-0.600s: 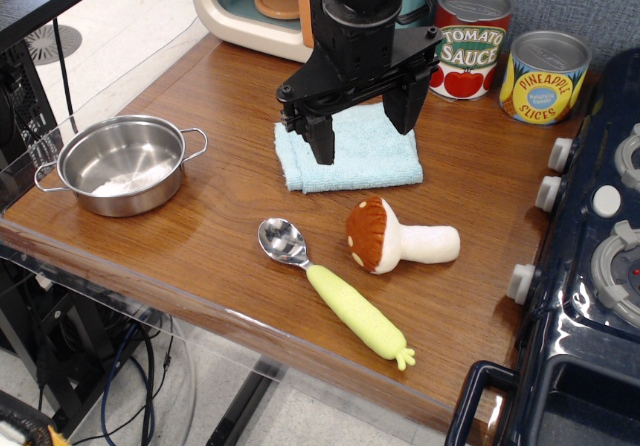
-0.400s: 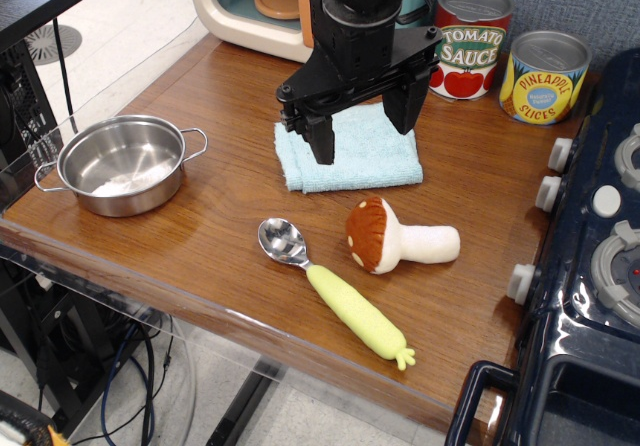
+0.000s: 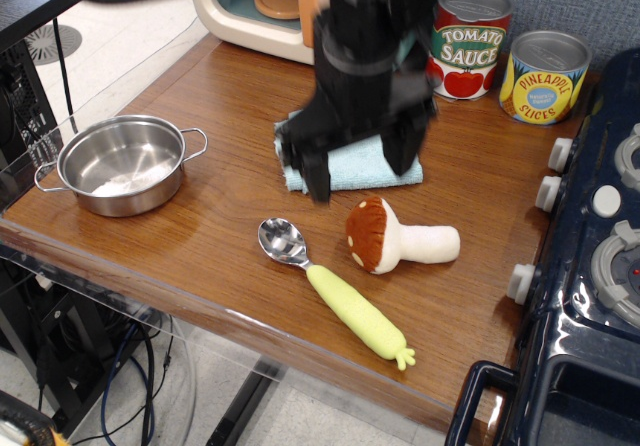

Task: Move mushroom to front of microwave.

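One arm is all we have here, and its black gripper (image 3: 360, 166) hangs over the wooden table (image 3: 210, 86) with its two fingers spread wide apart and nothing between them; the picture is motion-blurred around it, so we cannot make out the fingertips sharply. Directly beneath and behind the gripper lies a light blue folded cloth (image 3: 352, 164), partly hidden by the fingers. Just in front of the gripper, toward the near edge of the table, we see the mushroom (image 3: 398, 237) lying on its side, reddish-brown spotted cap pointing toward the left of the picture and cream stem toward the right, apart from both fingers. In front of the gripper and a little to the picture's left of the mushroom lies a spoon (image 3: 330, 290) with a metal bowl and a yellow-green handle, close beside the mushroom's cap but not clearly touching it. Behind the gripper, at the far edge of the table, stands the microwave (image 3: 255, 6), largely covered by the arm. Behind and to the picture's right of the gripper stand a tomato sauce can (image 3: 468, 41) and a pineapple slices can (image 3: 545, 77). Well off to the picture's left sits a small steel pot (image 3: 122, 164), and far to the right is the dark blue stove (image 3: 590, 266).
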